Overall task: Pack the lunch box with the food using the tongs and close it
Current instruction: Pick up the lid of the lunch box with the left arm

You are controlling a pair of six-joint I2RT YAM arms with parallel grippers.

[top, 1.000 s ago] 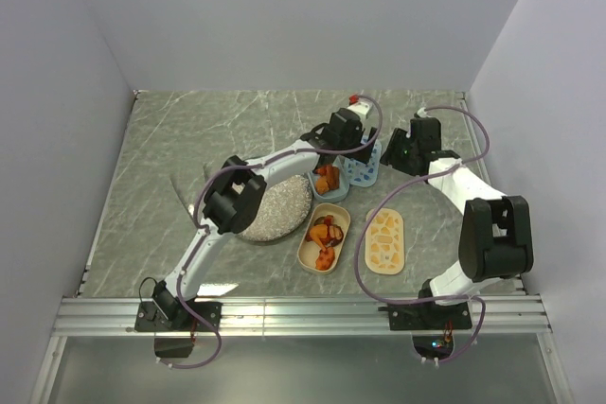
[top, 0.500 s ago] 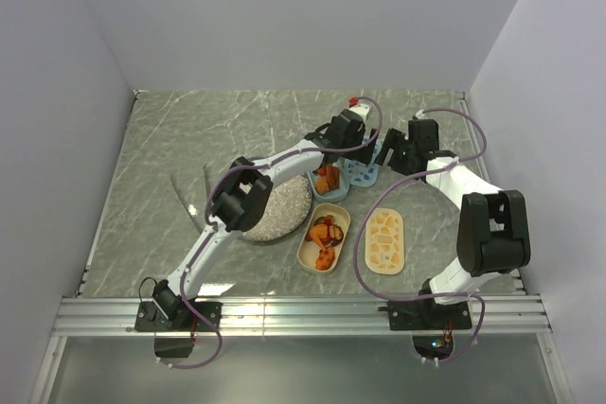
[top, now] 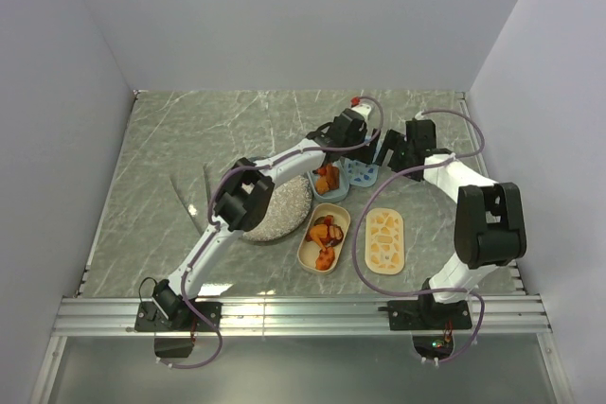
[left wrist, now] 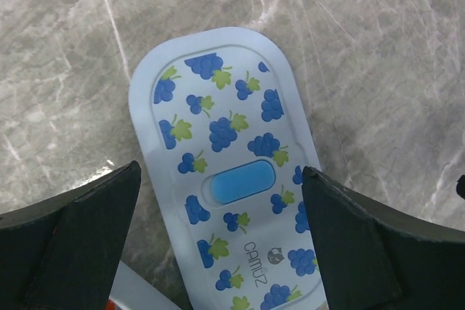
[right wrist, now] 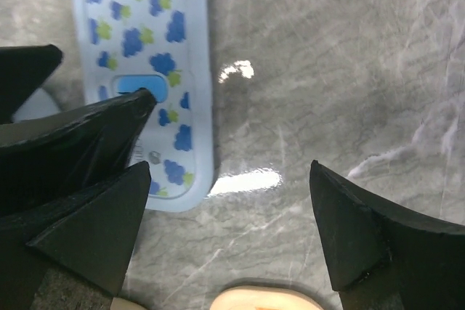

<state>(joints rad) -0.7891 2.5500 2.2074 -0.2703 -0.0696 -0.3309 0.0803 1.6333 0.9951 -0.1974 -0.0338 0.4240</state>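
While its two dark fingers (left wrist: 80, 237) stand wide apart, the left claw (left wrist: 221, 172) hangs over the lid (left wrist: 218, 157), a pale blue oblong printed with grapes that lies flat on the tabletop (left wrist: 378, 56). The lid's width nearly fills the gap between the fingers, and whether they touch its edges I cannot tell. The right claw (right wrist: 225, 172) is spread wide too and holds nothing; grey marble, the blue lid's right edge and the tip of the tan lid show between its fingers. It sits just right of the same lid, and a finger of the left claw crosses the lid's blue centre patch in the right wrist view.

From above, the two claws meet over the lid near the middle of the tabletop's far half, the left arm reaching across from the left and the right arm bent in from the right. Touching the lid's left side is the blue tub (top: 333, 196), with a few orange and dark chunks of food (top: 328, 178) in it. Nearer the arms lies the tan tub (top: 305, 251), uncovered, with more orange and reddish food inside. The tan lid (top: 384, 240) lies just right of it, flat and apart from it. The speckled plate (top: 282, 207) sits left of both tubs, partly under the left arm. The tongs (top: 182, 196) lie on the tabletop left of the plate, in neither claw.
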